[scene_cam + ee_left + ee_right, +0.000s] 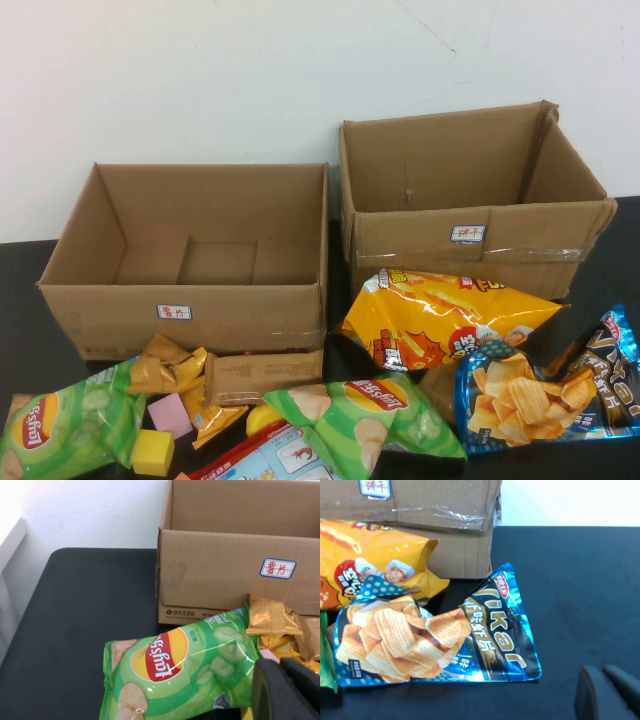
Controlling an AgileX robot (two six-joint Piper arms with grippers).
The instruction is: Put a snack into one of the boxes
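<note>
From the high camera you see two open cardboard boxes standing along the far edge of the black bench (20,330): the left box (190,255) with a small label on its front wall, and the right box (470,190) beside it, also labelled. Both look empty inside. Snacks crowd the near edge. A green chip bag (65,425) lies at the near left corner, gold packets (175,370) and a tan wrapper (262,375) sit against the left box's front, and a second green chip bag (370,415) lies mid-bench. An orange bag (445,315) leans on the right box's front, and a blue bag (545,385) lies toward the near right corner. Neither arm appears in this view.

Your left wrist camera looks over the green chip bag (177,672), which lies flat just in front of the left box (235,555). The left end effector (287,690) shows only as a dark shape at the picture's edge, over the bag's end; it is shut, holding nothing.

Your right wrist camera shows the blue bag (435,632) lying flat, touching the orange bag (372,562) near the right box (420,510). The right end effector (605,692) hangs over bare bench beside the blue bag, holding nothing, its two dark fingers close together.
</note>
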